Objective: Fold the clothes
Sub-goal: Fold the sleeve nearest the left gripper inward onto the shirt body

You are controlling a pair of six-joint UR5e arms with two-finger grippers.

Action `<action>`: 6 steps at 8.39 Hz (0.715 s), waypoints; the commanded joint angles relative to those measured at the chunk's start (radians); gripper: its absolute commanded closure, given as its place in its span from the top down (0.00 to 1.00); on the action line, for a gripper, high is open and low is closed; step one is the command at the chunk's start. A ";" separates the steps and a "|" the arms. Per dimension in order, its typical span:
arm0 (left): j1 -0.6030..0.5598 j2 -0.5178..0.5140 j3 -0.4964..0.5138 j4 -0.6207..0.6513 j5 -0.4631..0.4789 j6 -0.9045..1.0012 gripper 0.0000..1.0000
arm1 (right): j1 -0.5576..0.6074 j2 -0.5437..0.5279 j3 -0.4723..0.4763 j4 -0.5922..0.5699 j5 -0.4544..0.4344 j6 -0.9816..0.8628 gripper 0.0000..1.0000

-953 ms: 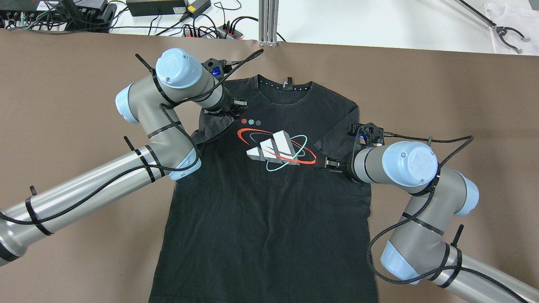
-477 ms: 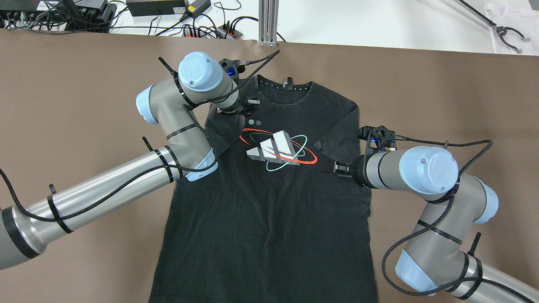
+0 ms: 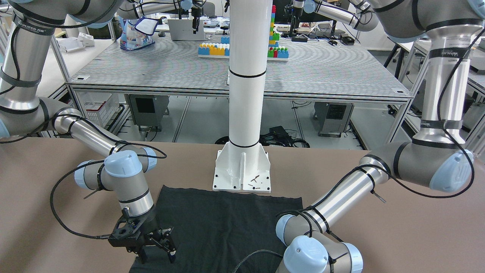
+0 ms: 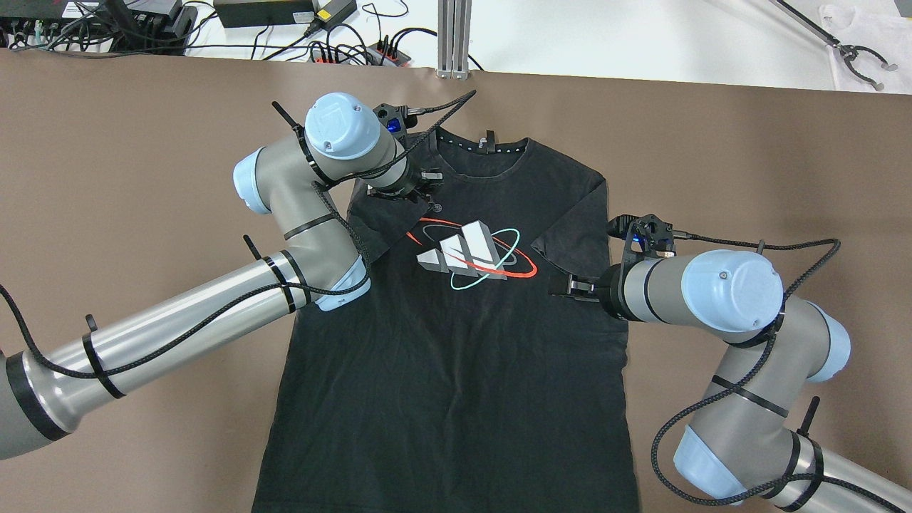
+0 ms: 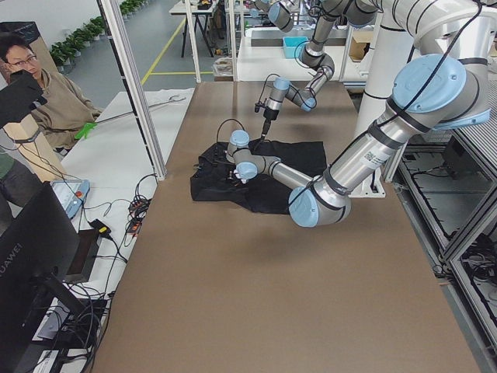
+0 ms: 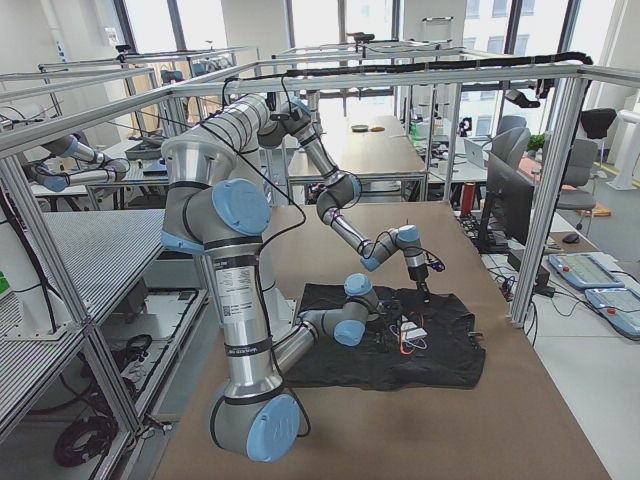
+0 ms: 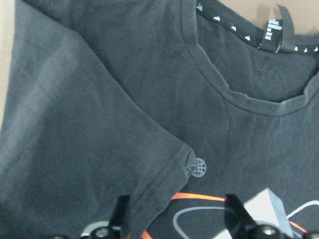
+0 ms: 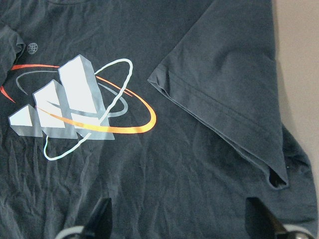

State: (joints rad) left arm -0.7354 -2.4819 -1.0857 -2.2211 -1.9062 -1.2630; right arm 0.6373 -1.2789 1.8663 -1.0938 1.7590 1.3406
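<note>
Flat on the brown table point(image 4: 142, 178) lies the black short-sleeved T-shirt with a white, red and teal chest print point(image 4: 456, 370), both sleeves turned inward onto its front. The left arm doubles back sharply at the elbow, its left gripper point(image 4: 426, 187) low over the tucked sleeve just below the collar, fingers spread wide and holding nothing. The right arm bends at the wrist, and the right gripper point(image 4: 563, 286) points at the chest beside the other sleeve, likewise parted and empty.

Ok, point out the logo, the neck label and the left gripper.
logo point(image 4: 459, 255), overhead view, on a white bar.
neck label point(image 7: 273, 31), left wrist view, the tag's middle.
left gripper point(image 4: 427, 188), overhead view, between its fingertips.
</note>
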 commanded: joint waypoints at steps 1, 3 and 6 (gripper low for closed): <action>0.028 0.139 -0.152 0.003 0.007 -0.003 1.00 | -0.002 0.000 0.001 -0.003 -0.004 0.019 0.94; 0.086 0.268 -0.279 0.003 0.054 -0.024 1.00 | -0.002 -0.002 0.002 -0.001 -0.004 0.019 0.94; 0.099 0.401 -0.435 0.009 0.050 -0.027 1.00 | -0.002 -0.003 0.004 -0.001 -0.006 0.032 0.94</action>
State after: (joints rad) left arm -0.6448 -2.1634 -1.4189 -2.2167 -1.8560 -1.2871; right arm 0.6351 -1.2813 1.8683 -1.0953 1.7542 1.3673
